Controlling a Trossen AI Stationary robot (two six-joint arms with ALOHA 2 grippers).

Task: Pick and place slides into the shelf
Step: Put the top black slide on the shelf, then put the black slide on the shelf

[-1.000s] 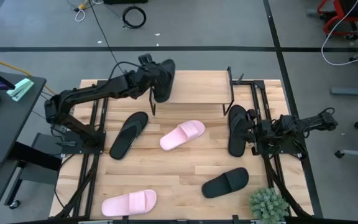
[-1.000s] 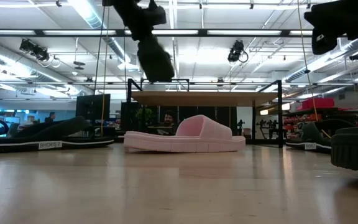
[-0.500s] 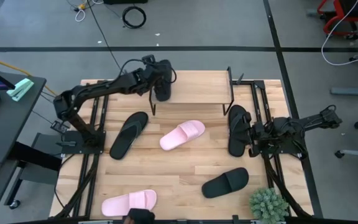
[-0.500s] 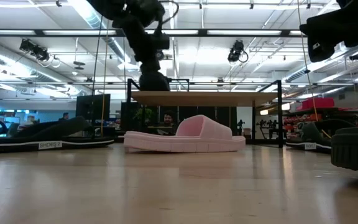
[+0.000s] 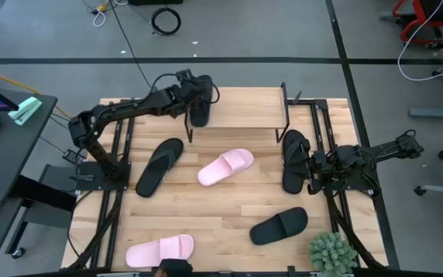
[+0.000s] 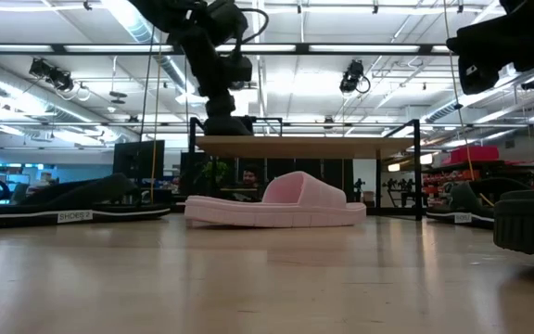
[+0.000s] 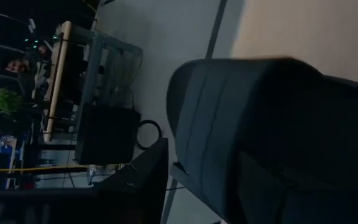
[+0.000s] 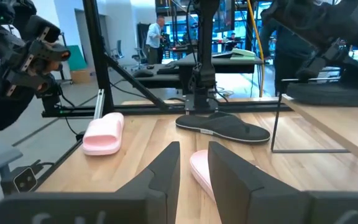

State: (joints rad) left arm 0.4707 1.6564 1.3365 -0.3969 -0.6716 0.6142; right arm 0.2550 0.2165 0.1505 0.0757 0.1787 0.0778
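Note:
My left gripper [image 5: 197,86] reaches over the left end of the shelf [image 5: 244,109], a low rack with a light wooden top, and is shut on a black slide [image 5: 199,111]. The low view shows that slide [image 6: 225,124] sitting on the shelf top [image 6: 323,145] below the gripper [image 6: 219,83]. It fills much of the right half of the left wrist view [image 7: 260,124]. Lying flat on the table are a black slide [image 5: 158,165], a pink slide [image 5: 225,165], another black one [image 5: 279,225] and another pink one [image 5: 160,250]. My right gripper [image 5: 311,164] waits at the table's right edge beside a black slide [image 5: 291,158], its fingers [image 8: 166,168] slightly open. My left gripper holds the black slide by its far end [image 5: 199,98], coming from above and slanting in from the table's left. The slide's lower part [image 6: 225,128] rests on the shelf top's left end. The gripper body hides the fingers, so the kind of hold cannot be told.
The rest of the shelf top [image 5: 260,104] to the right of the held slide is bare wood. A potted plant [image 5: 331,252] stands at the near right corner. Black frame rails [image 5: 118,177] run along both side edges of the table.
My left gripper has moved down and a little toward the far edge over the shelf's left end. The black slide, which hung tilted above the shelf, has come down until it sits on the shelf top.

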